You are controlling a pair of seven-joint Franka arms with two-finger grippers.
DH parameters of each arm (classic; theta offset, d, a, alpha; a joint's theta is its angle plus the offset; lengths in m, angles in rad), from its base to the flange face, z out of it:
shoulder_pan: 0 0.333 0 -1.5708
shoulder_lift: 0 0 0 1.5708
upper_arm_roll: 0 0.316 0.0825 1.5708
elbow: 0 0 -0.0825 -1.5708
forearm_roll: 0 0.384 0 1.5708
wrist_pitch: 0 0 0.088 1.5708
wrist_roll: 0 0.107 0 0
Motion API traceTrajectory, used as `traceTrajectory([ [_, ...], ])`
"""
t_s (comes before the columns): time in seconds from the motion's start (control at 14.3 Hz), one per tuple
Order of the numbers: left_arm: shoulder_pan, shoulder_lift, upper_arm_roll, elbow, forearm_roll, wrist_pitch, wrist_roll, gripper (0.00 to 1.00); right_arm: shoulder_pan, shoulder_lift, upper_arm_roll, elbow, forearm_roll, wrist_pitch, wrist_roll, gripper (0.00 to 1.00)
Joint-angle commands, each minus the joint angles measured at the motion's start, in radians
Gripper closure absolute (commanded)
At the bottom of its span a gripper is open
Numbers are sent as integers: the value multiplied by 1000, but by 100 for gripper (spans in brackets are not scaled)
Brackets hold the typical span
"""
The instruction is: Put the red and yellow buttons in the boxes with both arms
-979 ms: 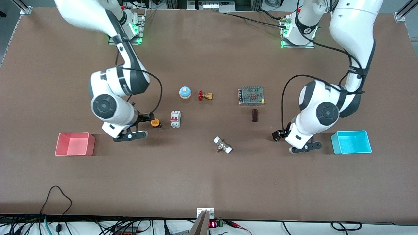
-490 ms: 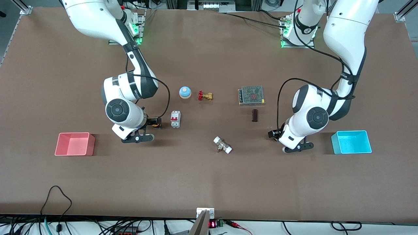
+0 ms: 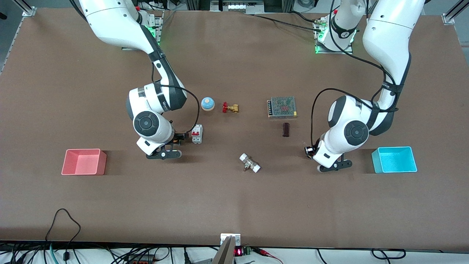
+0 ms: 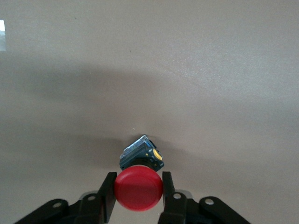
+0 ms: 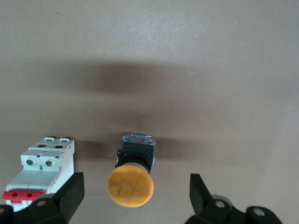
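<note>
From the front, my right gripper (image 3: 180, 138) sits low by the breaker (image 3: 197, 134), my left gripper (image 3: 310, 151) low between the dark block (image 3: 286, 129) and cyan box (image 3: 394, 160); pink box (image 3: 83, 161) lies toward the right arm's end. Left wrist: fingers (image 4: 108, 200) closed on the red button (image 4: 138, 187). Right wrist: fingers (image 5: 71, 193) wide, yellow button (image 5: 130, 186) centred between them, base pointing away along the worktop (image 5: 187, 70).

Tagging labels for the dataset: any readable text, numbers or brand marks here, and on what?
Nothing reads clearly.
Script mark on the right arm: too small to read.
Red digits on the display at the table edge: blurred.
Markings on the circuit breaker: unreadable.
</note>
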Motion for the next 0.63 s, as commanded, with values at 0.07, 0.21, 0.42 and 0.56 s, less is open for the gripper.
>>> traceTrajectory([
  [0.07,-8,-7,14,13,-1,2,-12,68,6,28,-7,15,16,15,12,0],
  [0.21,6,-26,15,14,-1,-3,-7,71,6,38,-7,15,16,23,11,0],
  [0.42,53,-56,18,19,0,-9,22,73,6,45,-7,15,16,37,11,0],
  [0.56,91,-69,18,36,0,-11,71,73,6,56,-7,15,16,41,12,0],
])
